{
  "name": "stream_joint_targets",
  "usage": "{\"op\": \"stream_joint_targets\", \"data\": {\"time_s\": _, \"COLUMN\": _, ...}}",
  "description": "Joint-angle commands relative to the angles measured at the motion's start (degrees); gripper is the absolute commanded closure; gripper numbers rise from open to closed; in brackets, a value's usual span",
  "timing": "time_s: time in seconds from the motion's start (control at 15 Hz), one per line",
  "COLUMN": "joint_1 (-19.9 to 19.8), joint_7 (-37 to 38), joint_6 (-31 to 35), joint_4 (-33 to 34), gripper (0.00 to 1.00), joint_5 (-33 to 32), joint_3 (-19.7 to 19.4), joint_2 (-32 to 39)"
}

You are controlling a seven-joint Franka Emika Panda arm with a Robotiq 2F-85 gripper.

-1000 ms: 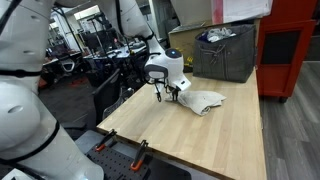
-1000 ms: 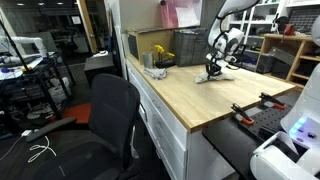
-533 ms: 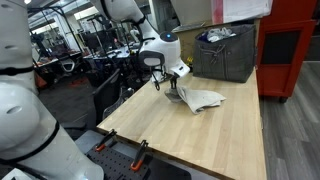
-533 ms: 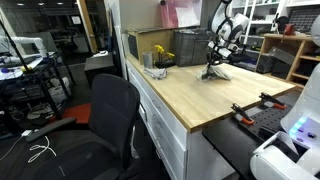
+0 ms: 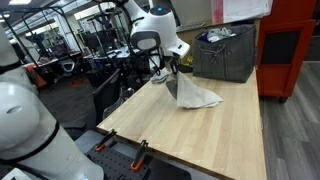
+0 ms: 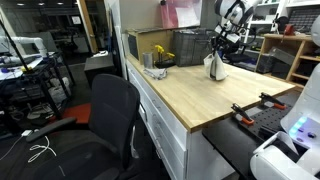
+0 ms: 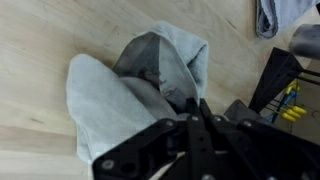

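Tool clamped on grey cloth, fingers pinched on one end, holding it up. Cloth hangs in a peak, lower end resting on wooden surface; wrist view shows its folds bunched under the tool. Behind it, near the far edge, a dark grey bin holds crumpled light material, contents unclear.

Bright, even ceiling light — soft shadows on table. Exterior views low-resolution, slightly soft; darker room background. Wrist view blurred — fingers out of focus, dark shading in grey cloth folds.
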Motion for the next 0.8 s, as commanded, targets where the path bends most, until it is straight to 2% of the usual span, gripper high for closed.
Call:
{"op": "stream_joint_targets", "data": {"time_s": 0.0, "joint_1": -0.04, "joint_7": 2.01, "joint_6": 0.22, "joint_4": -4.41, "gripper": 0.99, "joint_5": -5.89, "joint_3": -1.86, "joint_2": -7.45}}
{"op": "stream_joint_targets", "data": {"time_s": 0.2, "joint_1": -0.34, "joint_7": 2.93, "joint_6": 1.24, "joint_4": -6.8, "gripper": 0.99, "joint_5": -12.02, "joint_3": -3.19, "joint_2": -12.24}}
{"op": "stream_joint_targets", "data": {"time_s": 0.27, "joint_1": 1.55, "joint_7": 4.48, "joint_6": 1.68, "joint_4": -7.64, "gripper": 0.99, "joint_5": -14.97, "joint_3": -5.75, "joint_2": -13.83}}
{"op": "stream_joint_targets", "data": {"time_s": 0.4, "joint_1": 1.3, "joint_7": 6.05, "joint_6": 0.77, "joint_4": -8.94, "gripper": 0.99, "joint_5": -20.45, "joint_3": -7.17, "joint_2": -17.09}}
{"op": "stream_joint_targets", "data": {"time_s": 0.73, "joint_1": 1.48, "joint_7": 7.23, "joint_6": -1.19, "joint_4": -10.8, "gripper": 0.99, "joint_5": -32.97, "joint_3": -9.33, "joint_2": -24.2}}
